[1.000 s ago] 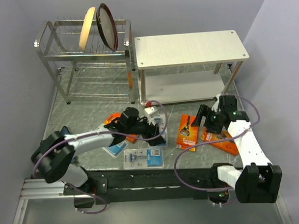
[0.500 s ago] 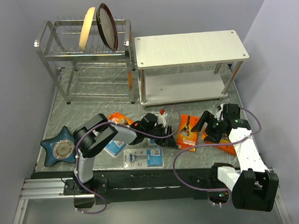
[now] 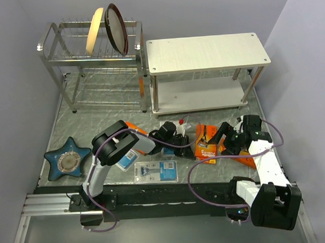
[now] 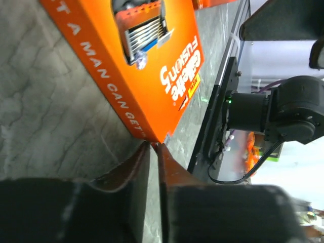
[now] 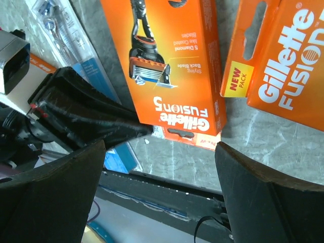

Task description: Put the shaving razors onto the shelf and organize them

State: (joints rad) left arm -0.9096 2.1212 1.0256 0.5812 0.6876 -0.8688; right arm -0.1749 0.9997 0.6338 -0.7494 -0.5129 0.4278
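Observation:
An orange razor pack (image 3: 206, 144) lies flat on the table in front of the white two-tier shelf (image 3: 208, 51). My left gripper (image 3: 188, 145) reaches it from the left. In the left wrist view its jaws (image 4: 153, 147) are pinched on the near corner of that pack (image 4: 136, 66). My right gripper (image 3: 229, 142) hovers open over the same pack (image 5: 172, 66), with a second orange pack (image 5: 283, 61) beside it. A third orange pack (image 3: 131, 126) lies behind the left arm. Clear blue-card packs lie at the front (image 3: 156, 171) and under the left arm (image 3: 126, 157).
A chrome dish rack (image 3: 91, 54) holding two plates stands at the back left, next to the shelf. A blue star-shaped dish (image 3: 67, 159) sits at the front left. The table's dark front rail (image 5: 167, 197) runs just below the packs.
The left arm has swung right from the clear packs to the orange pack, and its jaws have closed on the pack's corner. The right gripper shifted slightly and stays open.

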